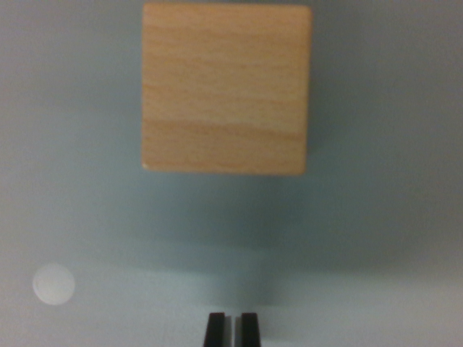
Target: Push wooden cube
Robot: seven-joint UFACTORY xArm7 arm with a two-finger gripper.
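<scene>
Grey tabletop (391, 238), wooden cube (226, 88) — jaws nearly closed, apart below it

SETTING: cannot tell for certain | EVIDENCE: plain grey-blue tabletop (391, 238), bare, test-bench look | MARK: pale round spot (53, 284) near left

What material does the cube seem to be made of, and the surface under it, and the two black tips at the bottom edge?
Cube: pale wood, apparently unpainted; grain lines show across its face. Surface: smooth, matte grey-blue, perhaps laminate or plastic; the blur leaves it open. Gripper fingertips: matte black, probably plastic or rubber; too little shows to tell.
</scene>
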